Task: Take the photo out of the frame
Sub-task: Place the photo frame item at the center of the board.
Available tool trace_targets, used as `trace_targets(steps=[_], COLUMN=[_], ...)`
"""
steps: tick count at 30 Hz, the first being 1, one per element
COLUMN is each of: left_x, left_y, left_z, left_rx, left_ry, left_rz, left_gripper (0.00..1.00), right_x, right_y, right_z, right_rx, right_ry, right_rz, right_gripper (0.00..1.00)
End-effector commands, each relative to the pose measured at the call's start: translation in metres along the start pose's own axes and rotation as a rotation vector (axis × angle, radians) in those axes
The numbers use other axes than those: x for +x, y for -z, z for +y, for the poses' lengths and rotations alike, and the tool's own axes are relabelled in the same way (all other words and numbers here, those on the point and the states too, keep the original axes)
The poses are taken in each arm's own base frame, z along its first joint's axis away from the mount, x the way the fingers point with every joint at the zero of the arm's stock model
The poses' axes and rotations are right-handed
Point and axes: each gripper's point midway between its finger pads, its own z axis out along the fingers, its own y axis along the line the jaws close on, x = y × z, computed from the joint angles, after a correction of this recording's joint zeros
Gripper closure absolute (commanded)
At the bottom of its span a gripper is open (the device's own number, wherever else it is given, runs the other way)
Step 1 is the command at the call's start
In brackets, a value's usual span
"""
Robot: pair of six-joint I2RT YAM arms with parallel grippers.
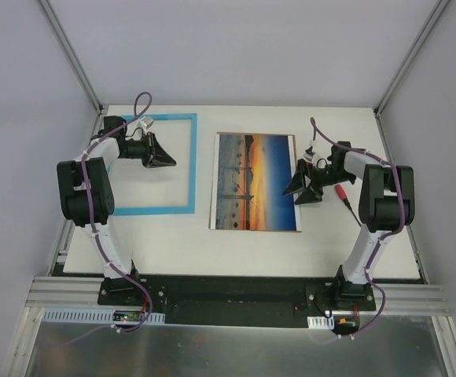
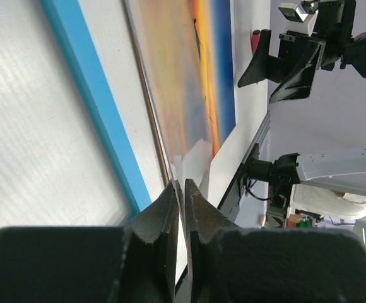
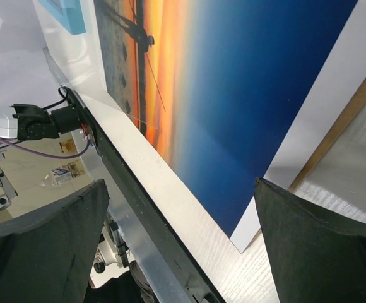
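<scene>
The photo (image 1: 255, 181), an orange sunset over blue water with a white border, lies flat in the middle of the table, outside the frame. The turquoise frame (image 1: 193, 169) lies to its left with nothing inside its border. My left gripper (image 1: 170, 162) hovers over the frame's inner area, shut, with a thin clear sheet between its fingers (image 2: 170, 208). My right gripper (image 1: 307, 187) stands wide open at the photo's right edge, its fingers (image 3: 322, 252) near the middle of that edge, touching nothing. The left wrist view shows the frame's blue strip (image 2: 94, 107) and the photo (image 2: 189, 82) beyond it.
A brown backing board (image 3: 341, 132) lies under the photo, showing as a thin edge. A red-handled screwdriver (image 1: 343, 195) lies right of the right gripper. The black base rail (image 1: 236, 294) runs along the near table edge. Grey walls enclose the table on three sides.
</scene>
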Motion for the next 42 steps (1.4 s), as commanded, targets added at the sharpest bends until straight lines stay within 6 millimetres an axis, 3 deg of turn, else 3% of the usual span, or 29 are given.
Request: trace_targets(steps=[1, 8, 27, 42], left_x=[-0.006, -0.016, -0.050, -0.066], left_y=[0.027, 0.046, 0.123, 0.157], left_z=[-0.026, -0.020, 0.024, 0.045], left_rx=[0.015, -0.033, -0.154, -0.248], left_ry=[-0.110, -0.125, -0.096, -0.113], left_rz=[-0.016, -0.023, -0.082, -0.091], left_gripper=[0.95, 0.95, 0.96, 0.96], right_x=[-0.002, -0.001, 0.000, -0.001], right_y=[0.000, -0.003, -0.004, -0.002], right_z=[-0.002, -0.006, -0.005, -0.004], right_rx=[0.026, 0.039, 0.036, 0.041], right_ry=[0.009, 0.002, 0.004, 0.011], right_rz=[0.003, 0.008, 0.010, 0.006], right_gripper=[0.00, 0.00, 0.00, 0.00])
